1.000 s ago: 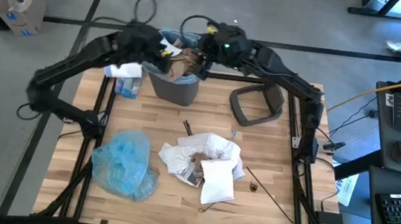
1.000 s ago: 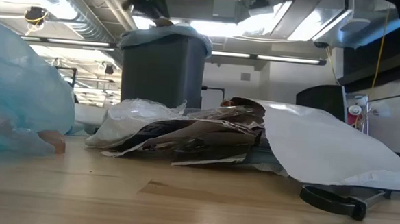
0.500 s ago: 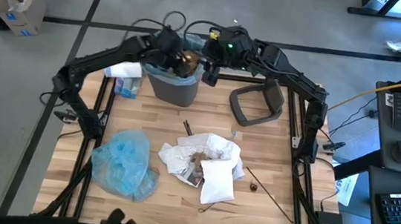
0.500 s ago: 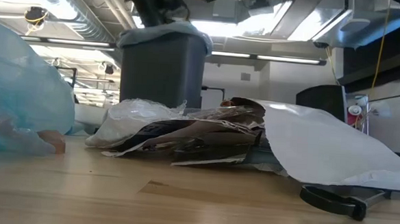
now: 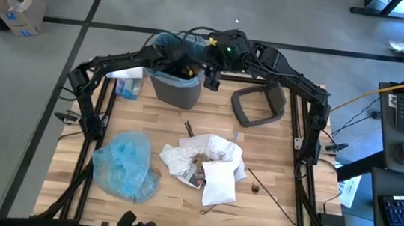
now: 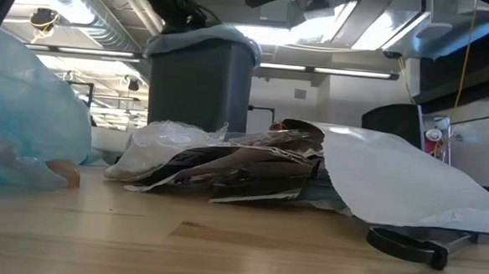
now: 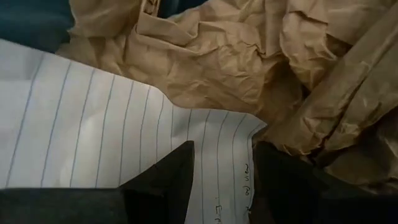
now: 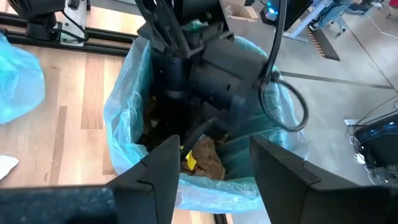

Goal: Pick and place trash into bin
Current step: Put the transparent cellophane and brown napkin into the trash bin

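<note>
Bin: The grey bin with the blue bag in it stands at the far end of the desk. Both claws are at it.
Left claw: The left claw is pushed down inside the bin. Its fingers are apart, with nothing pinched between them. Right in front of it lie a lined white sheet and crumpled brown paper.
Right claw: The right claw hangs just above the rim of the bin, looking down into it. Its fingers are apart and hold nothing.
Done: Some trash is in the bin already. The brown paper and the white sheet sit at the left claw's tips.
Left to do: Most of the job, I think. A pile of white and brown paper lies in the middle of the desk, well away from both claws.
More trash: A white mailer sits on the near side of that pile, and thin dark sticks lie beside it.
Blue bag: A loose blue bag lies far from both claws too.
Lid: The grey lid rests on the desk just beside the bin, near the right claw. It is not on yet.
</note>
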{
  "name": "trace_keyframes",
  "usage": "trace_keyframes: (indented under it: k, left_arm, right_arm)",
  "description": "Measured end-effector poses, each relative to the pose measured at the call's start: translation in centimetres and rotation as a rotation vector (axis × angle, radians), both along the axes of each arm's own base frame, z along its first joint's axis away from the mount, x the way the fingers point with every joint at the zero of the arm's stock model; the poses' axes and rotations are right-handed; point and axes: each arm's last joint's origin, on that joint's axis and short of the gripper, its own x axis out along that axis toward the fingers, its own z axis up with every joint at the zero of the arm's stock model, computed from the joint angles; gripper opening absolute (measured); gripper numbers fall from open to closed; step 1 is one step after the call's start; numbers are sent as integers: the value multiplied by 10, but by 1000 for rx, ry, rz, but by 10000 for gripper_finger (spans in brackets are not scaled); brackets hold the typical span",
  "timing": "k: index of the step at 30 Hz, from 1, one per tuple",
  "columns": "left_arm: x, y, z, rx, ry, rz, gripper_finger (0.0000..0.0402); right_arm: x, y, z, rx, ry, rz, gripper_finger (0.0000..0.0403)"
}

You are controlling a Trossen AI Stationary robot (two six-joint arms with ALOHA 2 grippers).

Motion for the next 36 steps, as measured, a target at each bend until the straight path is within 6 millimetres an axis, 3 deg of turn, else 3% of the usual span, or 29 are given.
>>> trace_keyframes:
  k: [6, 12, 20, 27, 36]
  left_arm:
    - [2, 1, 8, 19, -9, -30, 166]
    - [-14, -11, 82, 175, -167, -69, 166]
    - [-57, -43, 148, 354, -295, -132, 166]
    - [-85, -70, 176, 449, -328, -204, 166]
    - [-113, -111, 176, 487, -314, -347, 166]
  right_arm:
    - [0, 0, 0, -1, -1, 0, 184]
    - [0, 0, 0, -4, 1, -7, 184]
    - [0, 0, 0, -3, 6, -8, 184]
    - [0, 0, 0, -3, 7, -8, 184]
    - [-1, 2, -1, 122, -35, -68, 184]
